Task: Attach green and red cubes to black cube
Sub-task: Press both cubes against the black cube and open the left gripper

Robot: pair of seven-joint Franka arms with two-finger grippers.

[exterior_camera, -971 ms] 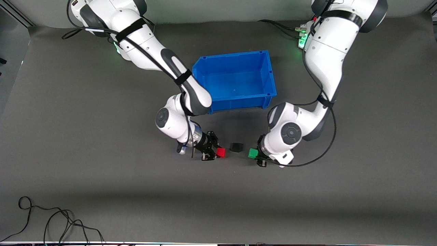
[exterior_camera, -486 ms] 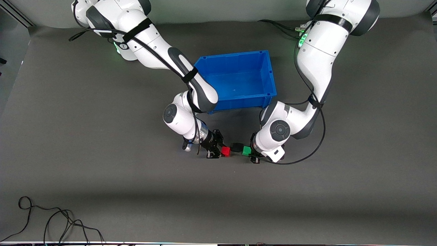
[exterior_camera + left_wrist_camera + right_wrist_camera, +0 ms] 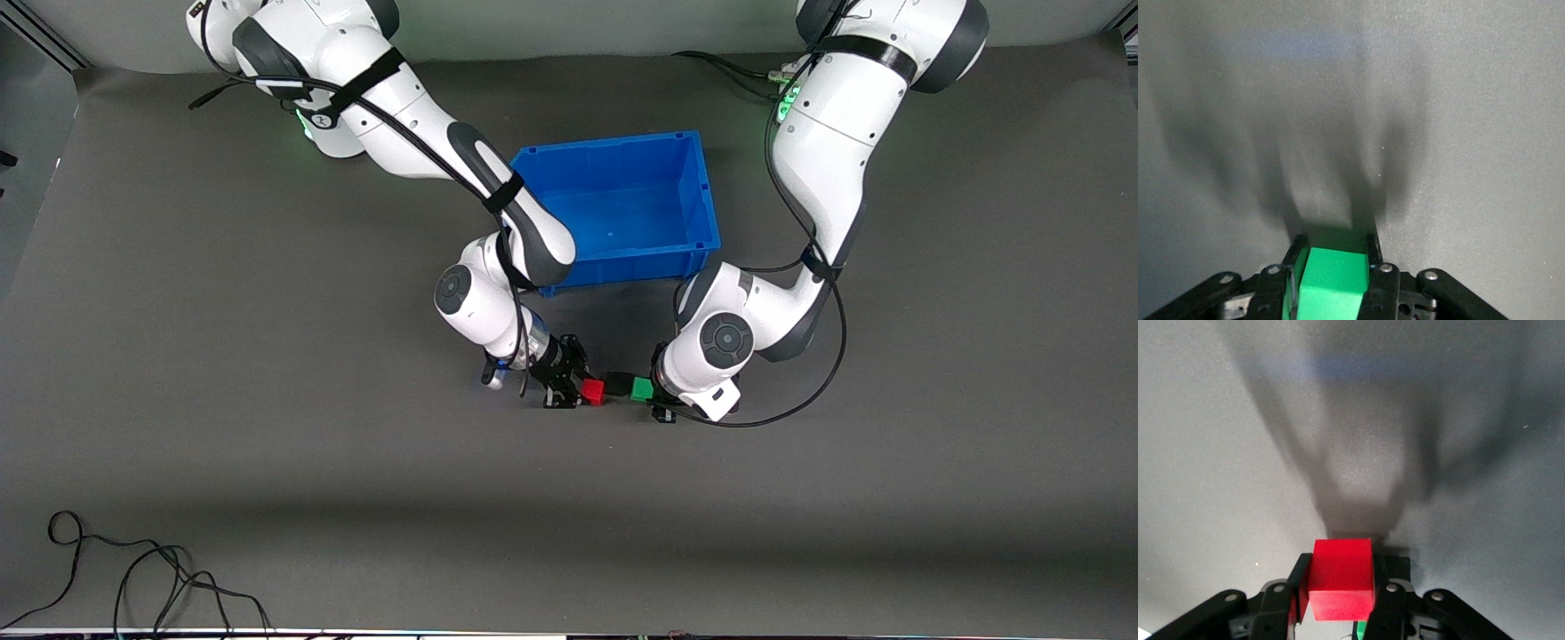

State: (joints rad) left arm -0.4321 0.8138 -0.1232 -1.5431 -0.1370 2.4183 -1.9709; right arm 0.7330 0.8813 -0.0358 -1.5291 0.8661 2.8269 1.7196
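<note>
The right hand (image 3: 576,391) is low over the bench (image 3: 267,400), in front of the blue bin (image 3: 707,200) and nearer to the front camera than it. Its two fingers (image 3: 1298,583) are pressed on the sides of the red cube (image 3: 593,391), so this hand is holding the red cube. In the right wrist view the red cube (image 3: 1341,580) sits snug between the two dark fingers, with its top face showing.

The left hand (image 3: 656,398) is also low over the bench, close to the right hand. It is holding the green cube (image 3: 642,388). In the left wrist view the green cube (image 3: 1331,283) is squeezed between the two fingers (image 3: 1371,250) of that hand.

The black cube (image 3: 618,383) is between the red cube and the green cube. The three cubes make one short row, red toward the right arm's end of the bench, black in the middle, green toward the left arm's end. The red cube and the green cube both look like they touch the black cube, but only a small bit of the black cube shows, so it is hard to be sure.

The blue bin sits farther from the front camera than the row of cubes, between the two arms. A thin black cable (image 3: 133,578) lies in loops on the bench, close to the front camera, toward the right arm's end.
</note>
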